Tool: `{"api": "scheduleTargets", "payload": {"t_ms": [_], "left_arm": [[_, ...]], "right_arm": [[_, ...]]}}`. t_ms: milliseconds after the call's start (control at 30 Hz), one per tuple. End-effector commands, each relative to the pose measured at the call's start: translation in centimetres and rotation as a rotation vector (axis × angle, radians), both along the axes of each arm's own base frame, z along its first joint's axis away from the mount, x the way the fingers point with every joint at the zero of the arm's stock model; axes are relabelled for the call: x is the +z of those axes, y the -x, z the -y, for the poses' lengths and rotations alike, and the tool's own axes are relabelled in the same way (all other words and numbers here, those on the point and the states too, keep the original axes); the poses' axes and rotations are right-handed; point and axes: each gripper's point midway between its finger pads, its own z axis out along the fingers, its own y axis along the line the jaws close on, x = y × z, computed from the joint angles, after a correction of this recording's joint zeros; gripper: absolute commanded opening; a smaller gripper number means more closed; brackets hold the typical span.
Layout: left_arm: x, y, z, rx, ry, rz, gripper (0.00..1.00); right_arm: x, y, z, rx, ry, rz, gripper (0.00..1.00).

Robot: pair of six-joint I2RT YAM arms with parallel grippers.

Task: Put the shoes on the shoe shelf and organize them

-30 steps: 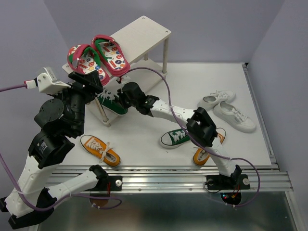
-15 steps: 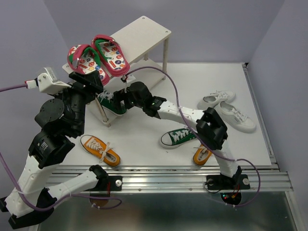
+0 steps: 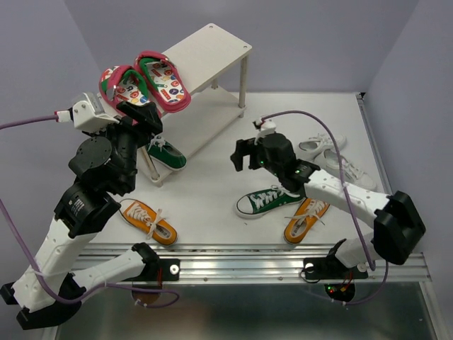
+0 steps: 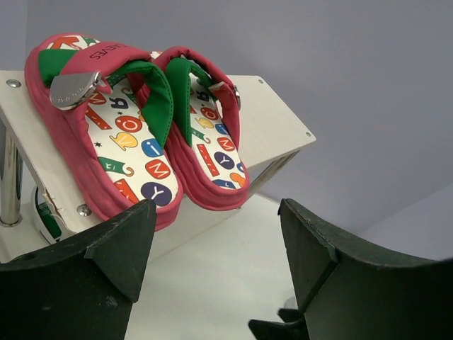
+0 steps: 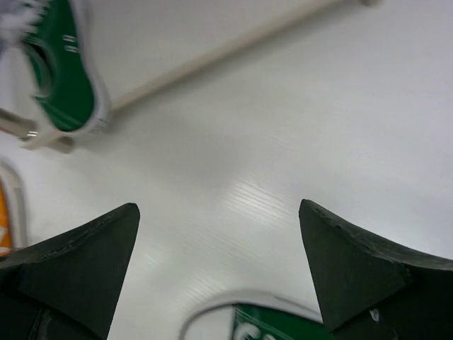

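Looking down from above, you see your right pincer (image 5: 219,237) spread wide with nothing between its fingers, hanging over the worktop (image 3: 212,191) between the shoe shelf (image 3: 212,49) and a loose green sneaker (image 3: 269,200). Your left pincer (image 4: 214,227) is spread and empty too, just in front of the flip-flops (image 4: 141,120), which lie side by side on the shelf's top board. A second green sneaker (image 3: 168,154) sits on the lower board. One orange sneaker (image 3: 146,219) lies near your left arm, another orange shoe (image 3: 306,218) just beside the loose green one, and the white sneakers (image 3: 333,159) lie at the right.
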Motion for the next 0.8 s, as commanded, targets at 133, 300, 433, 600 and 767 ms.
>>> {"api": "scheduleTargets", "payload": {"t_ms": [133,300,433,600,767], "left_arm": [[0.9,-0.8,-0.1,0.035,-0.007,0.037,0.82],[0.3,-1.7,0.7,0.037,-0.039,0.014,0.81],[-0.1,-1.9,1.1,0.032,-0.046,0.004,0.82],[0.0,-1.9,1.1,0.026,-0.038,0.012,0.82],[0.2,-1.8,1.3,0.012,-0.026,0.02,0.81]], "right_arm": [[-3.8,3.4,14.0,-0.37,0.131,-0.182,1.0],[-7.8,6.8,16.1,-0.425,0.122,-0.365,1.0],[-9.5,8.8,16.2,-0.425,0.096,-0.462,1.0],[-10.4,9.5,15.9,-0.426,0.077,-0.507,1.0],[-11.1,8.0,15.7,-0.426,0.134,-0.483,0.89]]}}
